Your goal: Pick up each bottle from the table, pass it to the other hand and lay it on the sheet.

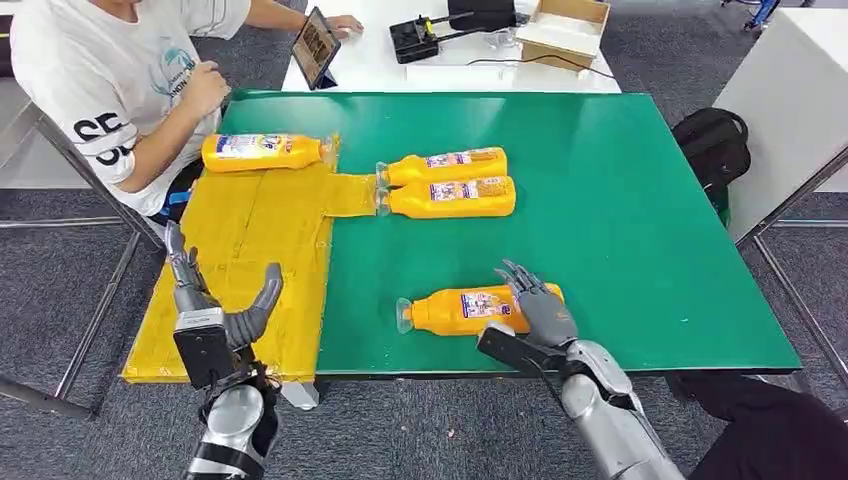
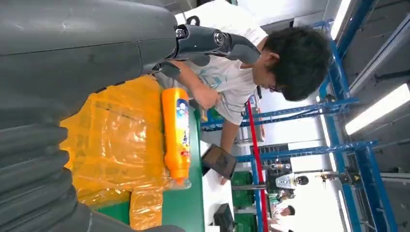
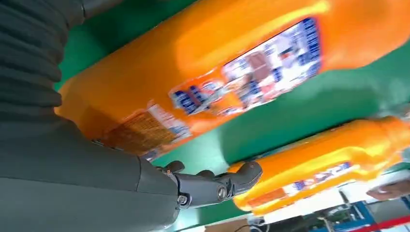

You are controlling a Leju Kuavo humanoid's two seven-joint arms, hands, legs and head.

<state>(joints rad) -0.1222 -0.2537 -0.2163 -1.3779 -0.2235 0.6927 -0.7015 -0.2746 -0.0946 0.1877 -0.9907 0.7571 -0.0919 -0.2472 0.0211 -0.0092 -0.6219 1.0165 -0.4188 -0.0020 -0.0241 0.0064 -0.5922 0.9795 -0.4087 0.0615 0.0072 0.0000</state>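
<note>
Four orange bottles with clear caps lie on their sides. One bottle (image 1: 262,152) (image 2: 176,130) rests at the far edge of the yellow sheet (image 1: 250,260) (image 2: 116,145). Two more (image 1: 445,165) (image 1: 450,197) lie side by side mid-table, caps at the sheet's edge. The fourth bottle (image 1: 455,310) (image 3: 217,63) lies near the front edge of the green table (image 1: 620,220). My right hand (image 1: 540,305) (image 3: 72,159) reaches over its base end with fingers spread, not closed around it. My left hand (image 1: 222,305) (image 2: 72,72) stands upright and open over the sheet's front part, holding nothing.
A person sits at the table's far left corner, one arm beside the sheet bottle. Behind is a white table with a tablet (image 1: 316,47), a black device (image 1: 415,38) and a cardboard box (image 1: 565,25). A black backpack (image 1: 712,145) sits on the floor at the right.
</note>
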